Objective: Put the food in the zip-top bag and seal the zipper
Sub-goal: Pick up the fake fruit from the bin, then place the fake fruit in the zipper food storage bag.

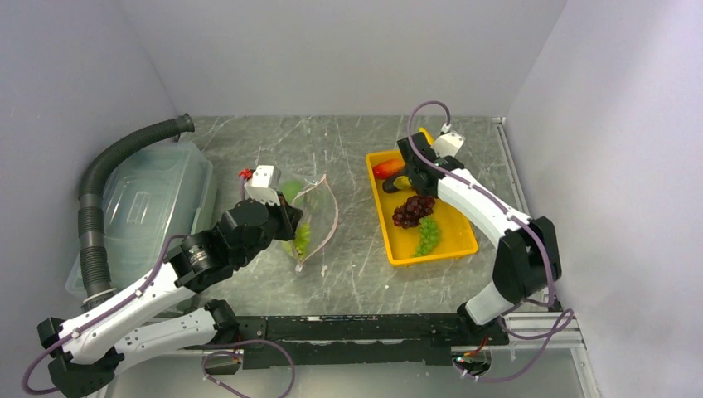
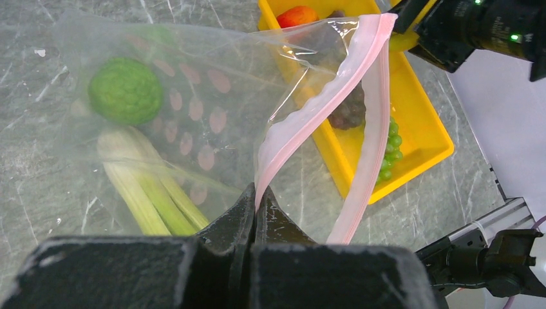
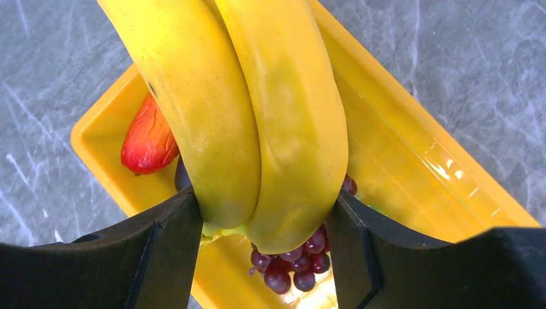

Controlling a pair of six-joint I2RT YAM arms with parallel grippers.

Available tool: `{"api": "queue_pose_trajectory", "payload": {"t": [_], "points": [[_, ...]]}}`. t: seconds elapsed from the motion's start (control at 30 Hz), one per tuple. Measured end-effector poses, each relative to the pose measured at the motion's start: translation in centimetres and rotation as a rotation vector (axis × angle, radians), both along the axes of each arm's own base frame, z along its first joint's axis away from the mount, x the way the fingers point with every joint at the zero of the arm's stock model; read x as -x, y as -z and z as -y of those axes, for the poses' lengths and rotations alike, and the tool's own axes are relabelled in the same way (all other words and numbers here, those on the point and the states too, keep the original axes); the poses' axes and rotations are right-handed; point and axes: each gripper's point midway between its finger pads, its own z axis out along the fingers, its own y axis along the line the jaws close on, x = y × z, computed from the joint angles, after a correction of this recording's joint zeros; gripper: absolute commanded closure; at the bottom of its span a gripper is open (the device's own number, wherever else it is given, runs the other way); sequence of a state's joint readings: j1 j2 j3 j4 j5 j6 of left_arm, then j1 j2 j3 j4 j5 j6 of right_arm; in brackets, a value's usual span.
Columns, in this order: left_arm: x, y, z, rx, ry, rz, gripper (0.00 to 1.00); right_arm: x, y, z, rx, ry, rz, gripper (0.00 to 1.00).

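Right gripper clamping bananas lengthwise away, left gripper pinching zipper

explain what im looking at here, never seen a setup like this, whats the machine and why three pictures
These are two robot arms bolted at the near edge of a table. One picture comes from a fixed camera above; the other two come from small cameras on each wrist, looking past that arm's own fingers.

On the table sit a yellow tray of toy food and a clear zip-top bag already holding a green round fruit and a leek. A lidded bin stands at the left.

The left gripper is shut on the bag's pink zipper strip, holding the mouth open. The right gripper is shut on yellow bananas above the tray, where grapes and a red-orange fruit remain.
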State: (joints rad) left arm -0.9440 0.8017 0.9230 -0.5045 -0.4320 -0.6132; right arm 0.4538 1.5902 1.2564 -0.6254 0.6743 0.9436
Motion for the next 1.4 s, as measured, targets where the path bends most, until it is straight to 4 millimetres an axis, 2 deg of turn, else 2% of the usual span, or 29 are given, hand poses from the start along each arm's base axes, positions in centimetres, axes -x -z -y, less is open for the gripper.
{"api": "queue_pose_trajectory", "payload": {"t": [0.17, 0.3, 0.57, 0.73, 0.83, 1.03, 1.27, 1.4], "points": [[0.0, 0.0, 0.0, -0.001, -0.003, 0.001, 1.0, 1.6, -1.9, -0.3, -0.009, -0.134, 0.035, 1.0], [-0.1, 0.0, -0.2, -0.004, -0.01, 0.002, 1.0, 3.6, -3.9, -1.4, -0.047, -0.31, 0.081, 1.0], [-0.4, 0.0, -0.5, -0.009, -0.03, 0.008, 1.0, 8.8, -10.2, -6.2, -0.179, -0.769, 0.228, 1.0], [-0.4, 0.0, -0.6, -0.009, -0.038, 0.01, 1.0, 12.7, -13.0, -8.7, -0.246, -1.013, 0.294, 1.0], [-0.5, 0.0, -0.6, -0.009, -0.044, 0.01, 1.0, 15.0, -13.7, -9.9, -0.285, -1.129, 0.294, 1.0], [-0.7, 0.6, -0.3, -0.025, -0.048, -0.005, 1.0, 18.2, -14.5, -10.9, -0.302, -1.273, 0.267, 1.0], [-1.1, 1.1, -0.1, -0.045, -0.055, -0.017, 1.0, 22.5, -16.5, -11.8, -0.2, -1.416, 0.291, 1.0], [-1.2, 1.1, 0.0, -0.048, -0.061, -0.018, 1.0, 23.9, -16.2, -12.6, -0.124, -1.464, 0.274, 1.0]]}}
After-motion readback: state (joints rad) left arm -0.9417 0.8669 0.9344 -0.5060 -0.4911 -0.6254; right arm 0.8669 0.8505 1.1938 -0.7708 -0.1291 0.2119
